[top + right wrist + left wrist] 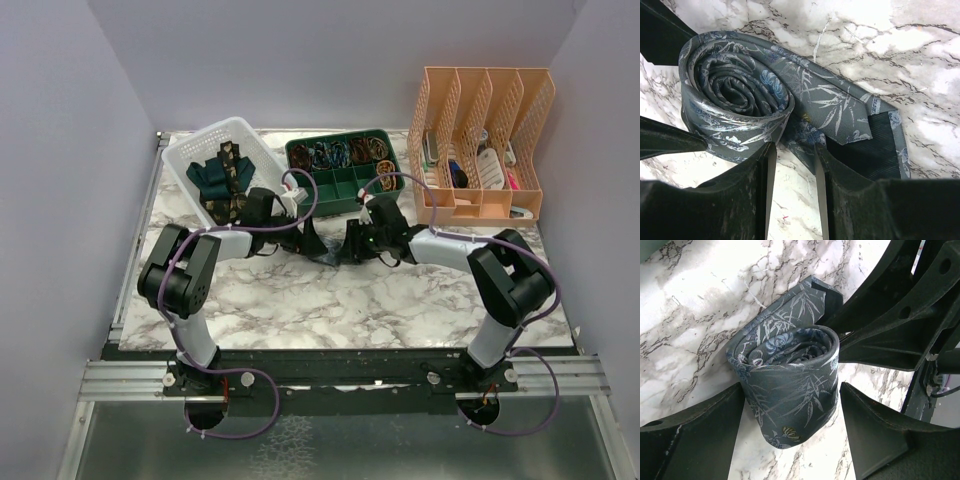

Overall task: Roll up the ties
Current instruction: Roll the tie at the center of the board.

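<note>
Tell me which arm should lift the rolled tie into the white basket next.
Left, probably: its claw straddles the rolled tie, one finger either side, and the white basket stands on its side. The right claw is only part open at the tie's edge beside the roll.

White marble-look surface (330,300), grey veins. Plain pale lavender walls (330,60) on the left, far and right sides. Aluminium rail (340,372) along near edge, dull metal sheet (340,445) nearer still. Light even, shadows soft.
</note>
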Robot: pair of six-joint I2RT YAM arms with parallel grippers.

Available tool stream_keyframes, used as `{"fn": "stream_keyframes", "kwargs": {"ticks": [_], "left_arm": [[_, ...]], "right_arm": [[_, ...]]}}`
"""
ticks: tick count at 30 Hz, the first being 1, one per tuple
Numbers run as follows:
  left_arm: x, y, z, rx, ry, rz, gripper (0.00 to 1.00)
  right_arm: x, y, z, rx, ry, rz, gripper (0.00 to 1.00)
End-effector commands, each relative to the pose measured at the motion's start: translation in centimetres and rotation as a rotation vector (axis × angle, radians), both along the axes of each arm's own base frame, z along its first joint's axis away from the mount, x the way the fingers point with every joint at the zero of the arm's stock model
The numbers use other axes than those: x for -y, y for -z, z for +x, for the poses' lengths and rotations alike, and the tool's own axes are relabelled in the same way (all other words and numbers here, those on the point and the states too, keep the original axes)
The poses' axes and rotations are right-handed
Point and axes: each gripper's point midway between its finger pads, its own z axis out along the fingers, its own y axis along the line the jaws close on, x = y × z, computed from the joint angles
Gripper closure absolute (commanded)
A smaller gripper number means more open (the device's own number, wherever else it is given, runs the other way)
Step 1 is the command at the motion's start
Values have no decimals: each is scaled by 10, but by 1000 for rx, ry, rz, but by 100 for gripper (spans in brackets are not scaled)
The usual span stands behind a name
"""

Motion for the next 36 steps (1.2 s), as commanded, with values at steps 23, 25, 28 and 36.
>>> {"fn": "stream_keyframes", "kwargs": {"ticks": [23,25,28,36], "left_arm": [[-4,-4,8,-24,-110,137,58],[-6,-3,8,-31,-116,156,58],[-10,-1,11,-49,-155,187,58],[-17,-2,19,-90,-236,283,58]], "right_arm": [[65,-4,36,10,96,-58,50],[58,1,32,-12,43,-45,50],[51,8,30,-42,-7,-32,50],[46,24,11,-104,-65,7,62]]}}
